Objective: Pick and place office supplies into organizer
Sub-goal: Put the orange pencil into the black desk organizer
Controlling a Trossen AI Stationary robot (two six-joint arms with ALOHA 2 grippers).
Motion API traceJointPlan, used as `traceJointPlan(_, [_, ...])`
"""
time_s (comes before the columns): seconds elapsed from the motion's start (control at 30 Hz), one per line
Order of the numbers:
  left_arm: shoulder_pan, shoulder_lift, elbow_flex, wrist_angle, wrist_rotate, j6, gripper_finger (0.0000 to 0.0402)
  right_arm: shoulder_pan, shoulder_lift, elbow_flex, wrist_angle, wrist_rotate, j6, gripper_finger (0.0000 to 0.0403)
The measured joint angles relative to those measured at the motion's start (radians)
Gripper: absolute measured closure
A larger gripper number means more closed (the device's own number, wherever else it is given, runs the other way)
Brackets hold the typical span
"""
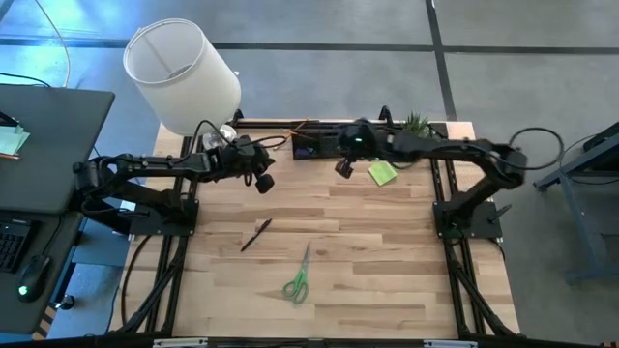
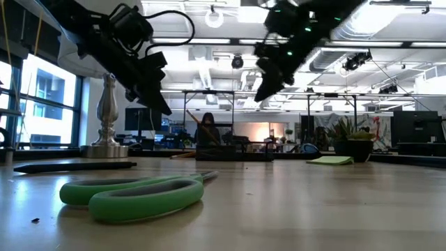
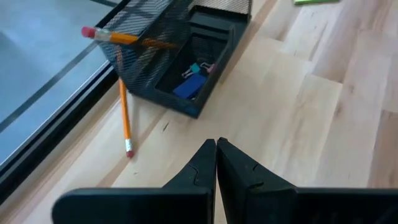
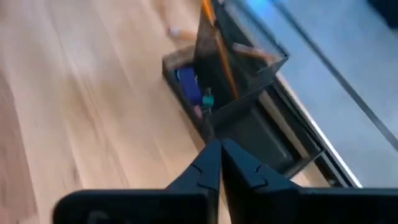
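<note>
The black mesh organizer (image 1: 314,145) stands at the table's far edge. An orange pencil (image 3: 118,37) sticks out of its tall cup, and small blue and teal items (image 3: 189,86) lie in its low tray. A second pencil (image 3: 124,118) lies on the table beside it. A dark pen (image 1: 255,235) and green-handled scissors (image 1: 298,280) lie mid-table, with the lime-green sticky pad (image 1: 382,173) to the organizer's right. My left gripper (image 3: 216,146) hangs shut above the table, left of the organizer. My right gripper (image 4: 220,146) hangs shut just in front of it. Neither holds anything.
A white-shaded lamp (image 1: 184,77) stands at the far left corner and a small potted plant (image 1: 416,121) at the far right. A black desk with a keyboard (image 1: 14,242) is off the table's left side.
</note>
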Motion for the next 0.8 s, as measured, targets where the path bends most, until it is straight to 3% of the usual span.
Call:
traceJointPlan(0.17, [0.0,0.0,0.0,-0.003,-0.062,-0.008,0.0401,0.0,-0.142,-0.272,0.407,-0.093,0.051,0.0396])
traceJointPlan(0.37, [0.0,0.0,0.0,-0.002,-0.054,-0.008,0.0401,0.004,-0.164,-0.487,0.815,-0.13,0.012,0.0393])
traceJointPlan(0.6, [0.0,0.019,0.0,0.073,-0.012,-0.013,0.0401,-0.011,-0.158,-0.533,0.882,-0.124,-0.069,0.0395])
traceJointPlan(0.8, [0.015,0.091,0.0,0.127,-0.01,-0.052,0.0401,-0.023,-0.159,-0.533,0.86,-0.201,-0.122,0.0395])
